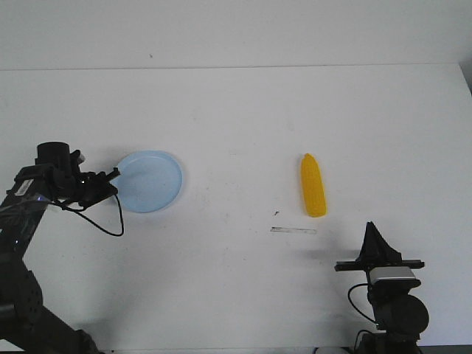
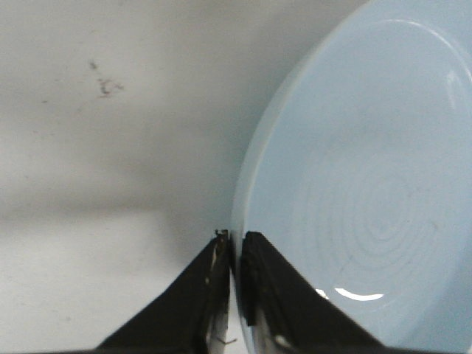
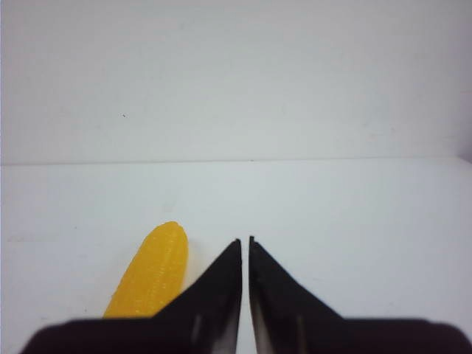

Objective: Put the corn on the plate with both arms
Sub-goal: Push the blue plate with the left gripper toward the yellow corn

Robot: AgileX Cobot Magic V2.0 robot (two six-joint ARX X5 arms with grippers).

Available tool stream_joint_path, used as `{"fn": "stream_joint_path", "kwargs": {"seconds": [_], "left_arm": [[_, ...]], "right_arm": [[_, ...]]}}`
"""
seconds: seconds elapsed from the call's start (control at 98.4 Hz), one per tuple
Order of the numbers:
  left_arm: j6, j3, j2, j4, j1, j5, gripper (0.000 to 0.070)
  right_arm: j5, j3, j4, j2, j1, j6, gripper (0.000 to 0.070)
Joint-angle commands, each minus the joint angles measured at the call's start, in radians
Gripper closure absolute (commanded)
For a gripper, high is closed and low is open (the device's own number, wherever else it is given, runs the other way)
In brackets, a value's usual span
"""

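You have the wide white table [image 1: 243, 118] filling the front view, its far edge meeting a pale wall; on it the two black jointed arms sit at the near corners, the left arm [image 1: 29, 221] reaching in from your left side and the right arm [image 1: 394, 306] low at the near right; the round, flat, pale light-blue plastic plate [image 1: 151, 181] lies left of centre, and the bumpy, bright yellow-orange plastic corn cob [image 1: 313, 185] lies well apart from it, right of centre, flat on the table with its pointed end toward the far edge; between them, nearer the corn, a thin grey strip [image 1: 293, 230] lies on the surface just in front of the cob.

Your left gripper [image 2: 236, 247] is at the plate's left rim; in its wrist view the two pointed black fingers [image 2: 210, 280] stand pinched together with the rim's edge in the narrow slit between them, so it appears clamped on the plate, though the contact itself is too fine to see with certainty; the plate's bare, ringed inside shows beside the tips.

Your right gripper [image 3: 245, 247] points over the table with its jaws drawn nearly together, only a sliver between the tips, holding nothing; the corn lies just beside it, not touching.
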Motion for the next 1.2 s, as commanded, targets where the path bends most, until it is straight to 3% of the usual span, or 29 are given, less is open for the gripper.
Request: {"fn": "stream_joint_path", "kwargs": {"seconds": [0.0,0.488,0.711,0.904,0.955,1.016,1.077,1.189], "left_arm": [[-0.013,0.018,-0.004,-0.001,-0.035,0.005,0.0699],[-0.146,0.018,0.034,0.131,-0.413,0.005,0.0699],[-0.143,0.018,0.076,0.159,-0.513,0.004,0.0699],[-0.142,0.018,0.098,0.155,-0.531,0.004,0.0696],[-0.142,0.018,0.098,0.158,-0.531,-0.001,0.067],[-0.142,0.018,0.098,0.158,-0.53,-0.008,0.0553],[-0.138,0.018,0.098,0.155,-0.53,-0.008,0.0481],[-0.135,0.018,0.093,0.154,-0.53,-0.008,0.0466]], "right_arm": [[0.002,-0.001,0.012,0.002,0.001,-0.001,0.0684],[0.002,-0.001,0.012,0.002,0.001,-0.001,0.0684],[0.002,-0.001,0.012,0.002,0.001,-0.001,0.0684],[0.002,-0.001,0.012,0.002,0.001,-0.001,0.0684],[0.002,-0.001,0.012,0.002,0.001,-0.001,0.0684],[0.002,-0.001,0.012,0.002,0.001,-0.001,0.0684],[0.002,-0.001,0.012,0.002,0.001,-0.001,0.0684],[0.002,-0.001,0.012,0.002,0.001,-0.001,0.0684]]}}
